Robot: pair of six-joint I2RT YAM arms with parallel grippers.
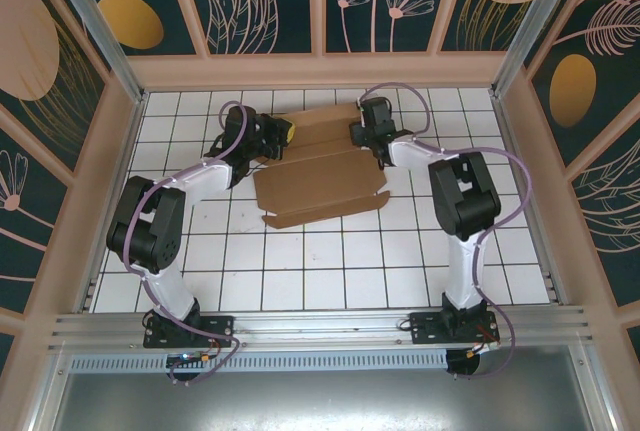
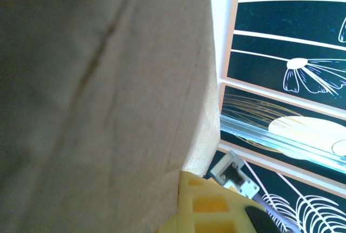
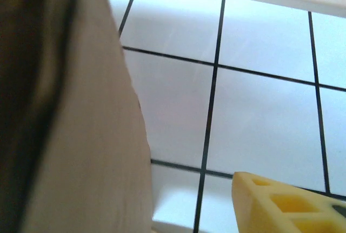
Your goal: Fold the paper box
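Brown die-cut cardboard paper box [image 1: 320, 186] sits at the far middle of the white tiled bench [image 1: 330, 261], close to the back wall and between the two arms. The near panel lies flat, with notched flaps along its front edge. The far strip runs between the end effectors, and from the top view I cannot tell whether it is raised or flat. Creases are barely readable.

Left end effector [image 1: 285, 134] is at the far left end of the sheet, closed on the cardboard. In the left wrist view the cardboard [image 2: 97, 108] is blurred and right up against the lens, hiding most of the scene. One yellow ribbed finger [image 2: 208, 208] shows at the bottom edge and touches the cardboard's edge. The second finger is hidden behind the sheet. A small grey-white part [image 2: 232, 171] sits just beside the finger, too unclear to identify. Behind it is a dark teal floral wall panel [image 2: 292, 27].

Right end effector [image 1: 362, 134] is at the far right end of the sheet, and the arm's black body covers its tips. In the right wrist view, out-of-focus cardboard [image 3: 92, 162] fills the left side, with a dark, unreadable band at the far left. One yellow finger [image 3: 286, 206] is cut off at the bottom right, with bare tile [image 3: 259, 108] between it and the cardboard. The jaws are apart and hold nothing, and the other finger is hidden.
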